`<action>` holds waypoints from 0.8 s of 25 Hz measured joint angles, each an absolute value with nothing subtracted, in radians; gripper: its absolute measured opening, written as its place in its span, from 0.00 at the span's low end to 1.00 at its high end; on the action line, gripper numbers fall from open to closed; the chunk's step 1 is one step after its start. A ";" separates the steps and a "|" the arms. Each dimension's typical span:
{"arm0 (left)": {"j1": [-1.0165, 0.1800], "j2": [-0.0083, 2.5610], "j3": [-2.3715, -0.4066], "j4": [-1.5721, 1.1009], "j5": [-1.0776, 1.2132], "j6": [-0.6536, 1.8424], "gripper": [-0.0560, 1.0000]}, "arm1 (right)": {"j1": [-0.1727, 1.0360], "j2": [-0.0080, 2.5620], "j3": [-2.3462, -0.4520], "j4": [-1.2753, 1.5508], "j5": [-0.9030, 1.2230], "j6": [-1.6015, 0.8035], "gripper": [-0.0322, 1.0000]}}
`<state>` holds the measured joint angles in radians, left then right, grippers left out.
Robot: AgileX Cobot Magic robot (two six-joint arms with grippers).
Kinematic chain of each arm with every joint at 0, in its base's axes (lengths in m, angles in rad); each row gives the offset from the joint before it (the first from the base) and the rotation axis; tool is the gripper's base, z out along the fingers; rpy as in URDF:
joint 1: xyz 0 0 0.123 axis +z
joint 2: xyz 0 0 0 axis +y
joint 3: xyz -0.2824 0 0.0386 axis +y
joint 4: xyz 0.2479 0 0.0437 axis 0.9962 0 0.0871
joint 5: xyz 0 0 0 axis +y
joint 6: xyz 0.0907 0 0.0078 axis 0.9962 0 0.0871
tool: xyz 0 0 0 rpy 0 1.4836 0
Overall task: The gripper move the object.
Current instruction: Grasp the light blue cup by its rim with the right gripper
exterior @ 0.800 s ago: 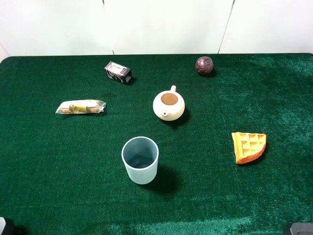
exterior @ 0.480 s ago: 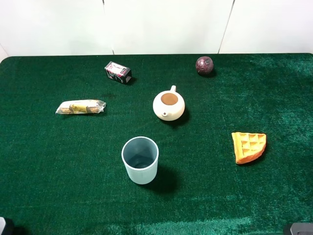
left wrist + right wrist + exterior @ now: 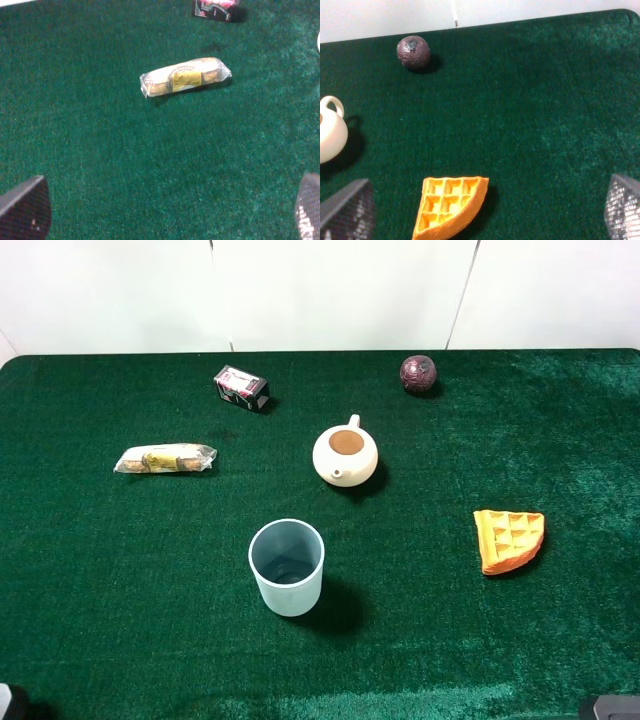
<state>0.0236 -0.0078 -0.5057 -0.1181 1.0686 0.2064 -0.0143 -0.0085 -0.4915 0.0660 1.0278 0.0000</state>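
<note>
The tall pale blue cup (image 3: 287,567) stands upright and empty on the green cloth, front of centre, in the exterior view only. Both arms are drawn back at the front edge, far from the cup. Only a sliver of the left one (image 3: 8,702) and of the right one (image 3: 610,707) shows in the exterior view. In the left wrist view the left gripper (image 3: 165,220) is open and empty, its fingertips (image 3: 25,207) wide apart. In the right wrist view the right gripper (image 3: 485,215) is open and empty, its fingertips (image 3: 347,210) wide apart.
A cream teapot (image 3: 345,455) sits behind the cup. A wrapped snack (image 3: 165,458) and a small dark box (image 3: 241,387) lie to the left. A dark ball (image 3: 419,372) is at the back right, and an orange waffle piece (image 3: 508,539) at the right.
</note>
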 joint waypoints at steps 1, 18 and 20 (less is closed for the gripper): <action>0.024 -0.008 -0.506 -0.118 1.069 0.206 0.99 | -0.014 -0.009 -0.491 0.066 1.028 0.000 0.70; 0.024 -0.008 -0.506 -0.118 1.069 0.206 0.99 | -0.014 0.376 -0.676 0.150 1.030 -0.143 0.70; 0.024 -0.008 -0.506 -0.118 1.069 0.206 0.99 | -0.014 0.432 -0.700 0.179 1.039 -0.180 0.70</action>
<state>0.0236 -0.0078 -0.5057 -0.1181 1.0686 0.2064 -0.0143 0.4322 -0.6996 0.1792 1.0386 -0.1800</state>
